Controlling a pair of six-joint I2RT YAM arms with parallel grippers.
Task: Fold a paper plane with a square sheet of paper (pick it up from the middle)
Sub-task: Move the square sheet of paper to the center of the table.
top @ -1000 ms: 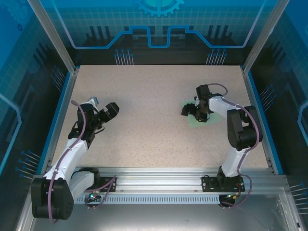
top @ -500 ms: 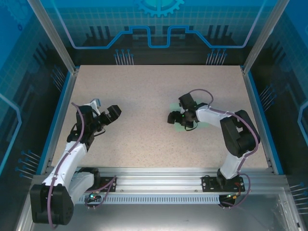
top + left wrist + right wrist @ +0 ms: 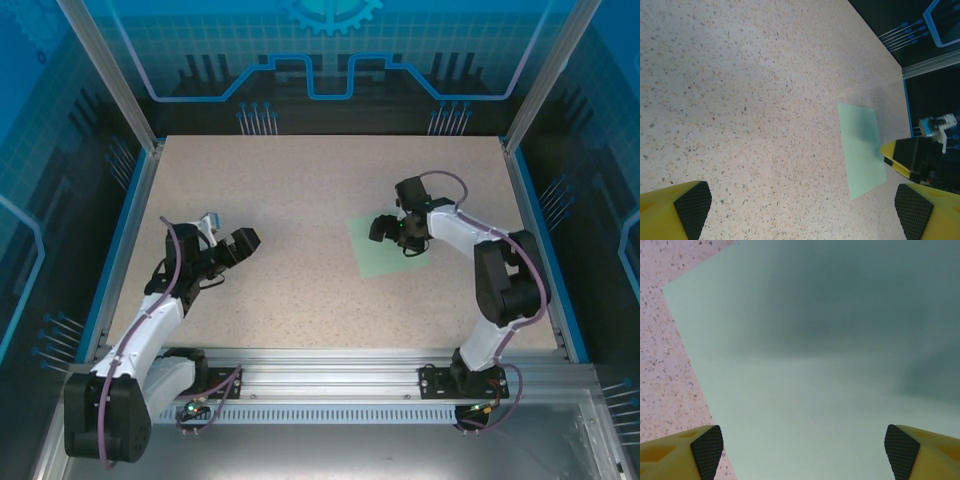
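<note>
**The green paper lies flat under the right jaws**

We see the square sheet of paper (image 3: 378, 250) lying flat on the tabletop (image 3: 290, 180). It is pale green and plain. It sits on the right half of the tabletop, about halfway between the near edge and the far edge. We cannot see any fold in it.

From the right wrist, the square sheet of paper (image 3: 805, 370) takes up most of what we see. A dark shadow falls on its upper part. One corner of the paper shows at the top left, with the speckled tabletop (image 3: 665, 355) next to it.

The right jaws are spread wide above the middle of the paper. Nothing is between them. The two black pads (image 3: 707, 446) sit far apart on yellow fingers. We cannot tell if they touch the paper. The right arm (image 3: 500, 270) bends in from the right side of the tabletop to reach this spot.

The left arm (image 3: 150, 320) is well apart from the paper, over the left side of the tabletop. The left jaws are spread wide too and hold nothing. They point towards the paper. From the left wrist we see the black pads (image 3: 692, 207) at the bottom corners, bare tabletop (image 3: 740, 90) under them, and the paper (image 3: 857, 145) far off to the right.

Blue walls (image 3: 60, 200) stand around the tabletop.
</note>
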